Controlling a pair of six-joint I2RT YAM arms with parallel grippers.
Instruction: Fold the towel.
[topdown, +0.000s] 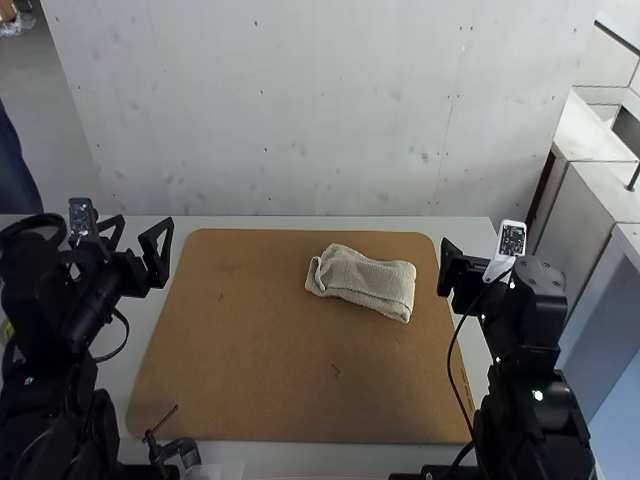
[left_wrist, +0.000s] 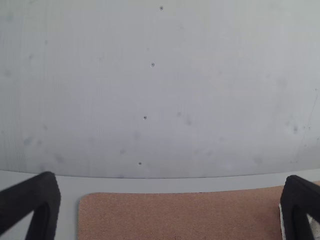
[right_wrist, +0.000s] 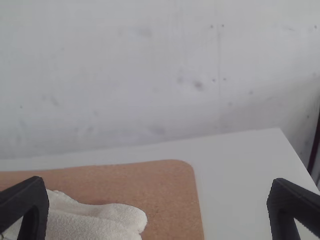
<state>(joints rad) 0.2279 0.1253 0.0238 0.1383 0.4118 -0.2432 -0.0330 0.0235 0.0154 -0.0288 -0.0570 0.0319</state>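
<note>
Closest to the high camera stand the left arm (topdown: 35, 325) and the right arm (topdown: 530, 400), one on each side of a brown board (topdown: 240, 370) with rounded corners, laid on a pale tabletop (topdown: 215, 223). The left gripper (left_wrist: 171, 178) is released, its black tapered fingers wide apart with nothing between them; the right gripper (right_wrist: 157, 180) is likewise parted and empty. Neither touches the towel (topdown: 375, 280).

That pale, textured towel lies by itself on the board, in the far part and right of the middle, nearer the right arm. It is gathered into a compact, oblong bundle, set slightly askew to the board's edges. Layers show along its near side, and the end toward the left arm has a small turned-over fold. How many times it is doubled I cannot tell.

As I judge it, the main folding is done, and the job looks at or close to its finish. What remains, if anything, is tidying: pressing the thick, rounded top flatter, tucking the uneven layers in line and squaring the bundle. Any such touch would want a light grip, since a pull on one loose layer could open the fold.
</note>
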